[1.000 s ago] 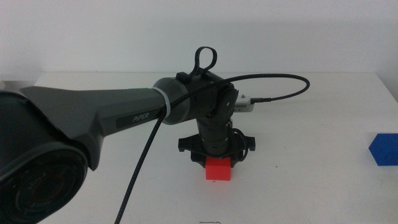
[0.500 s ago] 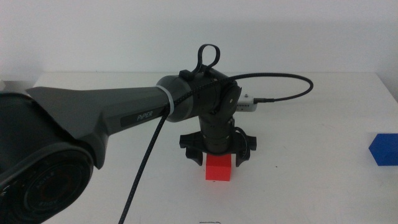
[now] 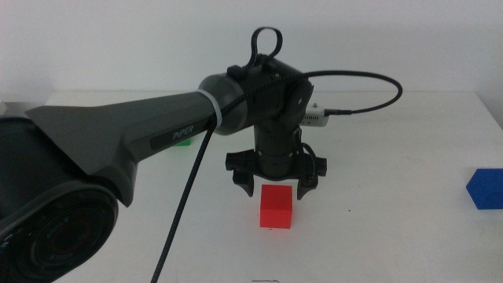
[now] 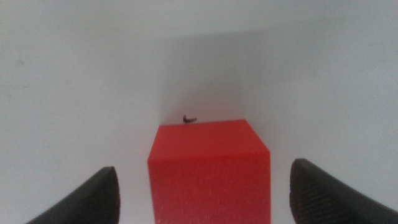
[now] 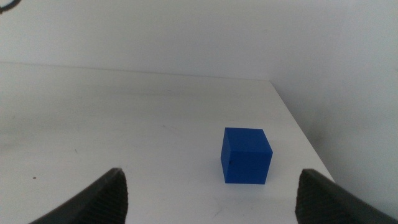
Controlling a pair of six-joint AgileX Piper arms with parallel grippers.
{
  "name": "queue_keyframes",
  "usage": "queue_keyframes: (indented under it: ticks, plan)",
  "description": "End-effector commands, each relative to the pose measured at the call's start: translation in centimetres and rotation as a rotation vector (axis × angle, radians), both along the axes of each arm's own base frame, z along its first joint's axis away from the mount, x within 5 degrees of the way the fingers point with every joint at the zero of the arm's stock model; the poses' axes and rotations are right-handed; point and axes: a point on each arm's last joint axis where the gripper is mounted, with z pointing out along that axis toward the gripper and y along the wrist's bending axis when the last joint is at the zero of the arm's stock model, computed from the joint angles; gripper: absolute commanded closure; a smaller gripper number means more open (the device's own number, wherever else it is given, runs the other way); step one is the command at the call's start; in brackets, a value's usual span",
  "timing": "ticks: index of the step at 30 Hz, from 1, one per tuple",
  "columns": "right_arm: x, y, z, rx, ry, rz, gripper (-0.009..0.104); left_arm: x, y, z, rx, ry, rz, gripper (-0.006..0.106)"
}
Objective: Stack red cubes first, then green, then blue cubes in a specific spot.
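Note:
The red cube (image 3: 277, 207) sits on the white table (image 3: 377, 236) near the middle front. My left gripper (image 3: 275, 177) hangs open just above and behind it, not touching. In the left wrist view the red cube (image 4: 209, 171) lies between the spread jaws of the left gripper (image 4: 205, 186). The blue cube (image 3: 486, 189) sits at the table's right edge. In the right wrist view it (image 5: 246, 155) lies ahead of my open, empty right gripper (image 5: 211, 186), which is out of the middle view. Only a green sliver (image 3: 182, 145) shows under the left arm.
The left arm (image 3: 118, 149) and its black cable (image 3: 369, 86) cross the left and middle of the table. The table's right edge (image 5: 298, 130) runs close to the blue cube. A tiny dark speck (image 4: 188, 118) lies just in front of the red cube.
My left gripper has risen off the red cube with its jaws apart. The red cube stays on the table in the same place. The blue cube has not moved.

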Motion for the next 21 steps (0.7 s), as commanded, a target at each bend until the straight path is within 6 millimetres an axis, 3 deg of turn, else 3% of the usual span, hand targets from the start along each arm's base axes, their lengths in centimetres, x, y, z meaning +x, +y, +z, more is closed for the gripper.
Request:
queue_keyframes:
  ticks: [1, 7, 13, 21]
  plan:
    - [-0.1, 0.0, 1.1, -0.024, -0.098, -0.007, 0.003, -0.4, 0.1, 4.7, -0.052, -0.065, -0.005, 0.007]
    - [-0.1, 0.0, 1.1, -0.024, -0.098, -0.007, 0.003, -0.4, 0.7, 8.2, 0.014, -0.072, -0.053, 0.007]
    - [-0.1, 0.0, 1.1, -0.024, -0.098, -0.007, 0.003, -0.2, 1.0, 12.3, -0.036, -0.197, -0.081, 0.007]
    - [-0.1, 0.0, 1.1, -0.024, -0.098, -0.007, 0.003, -0.3, 1.1, 14.4, -0.069, -0.257, -0.079, 0.007]
